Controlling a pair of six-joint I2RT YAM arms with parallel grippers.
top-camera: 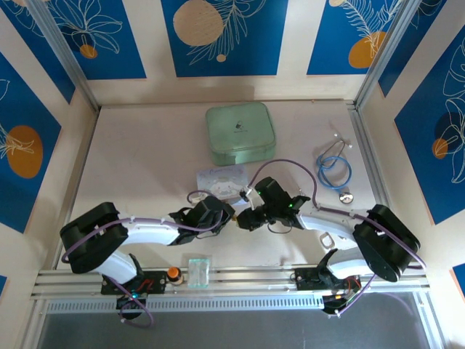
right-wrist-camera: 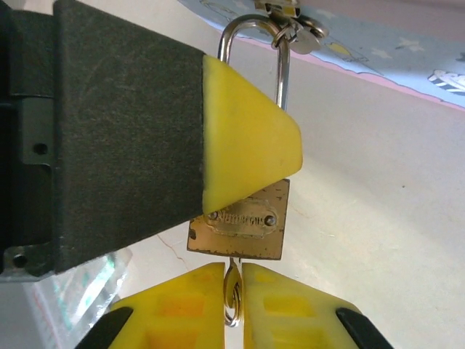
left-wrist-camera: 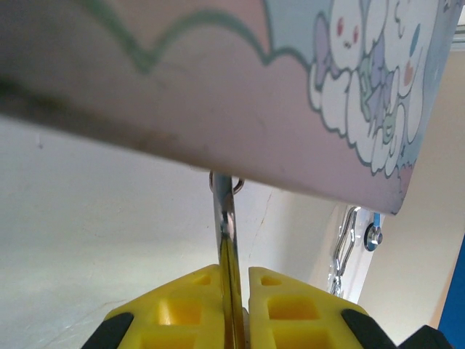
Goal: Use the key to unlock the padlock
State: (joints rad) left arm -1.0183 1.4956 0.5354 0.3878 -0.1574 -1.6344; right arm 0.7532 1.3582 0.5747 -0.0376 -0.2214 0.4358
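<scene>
Padlock [right-wrist-camera: 240,225], brass, held just beside near edge of lilac cartoon tin [top-camera: 221,178], silver shackle [right-wrist-camera: 251,29] pointing toward tin. Left tool [left-wrist-camera: 234,275] clamped on padlock; 1 yellow pad [right-wrist-camera: 247,145] covers its upper body. Key [right-wrist-camera: 232,282] enters padlock face farthest from tin. Right tool [right-wrist-camera: 232,270] slightly open around key, 2 pads nearly together. Both tools meet on tin's near side, over counter [top-camera: 145,160].

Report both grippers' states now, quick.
Left gripper: closed on the small brass padlock with silver shackle.
Right gripper: slightly open around the small pale metal key at the padlock's underside.
</scene>
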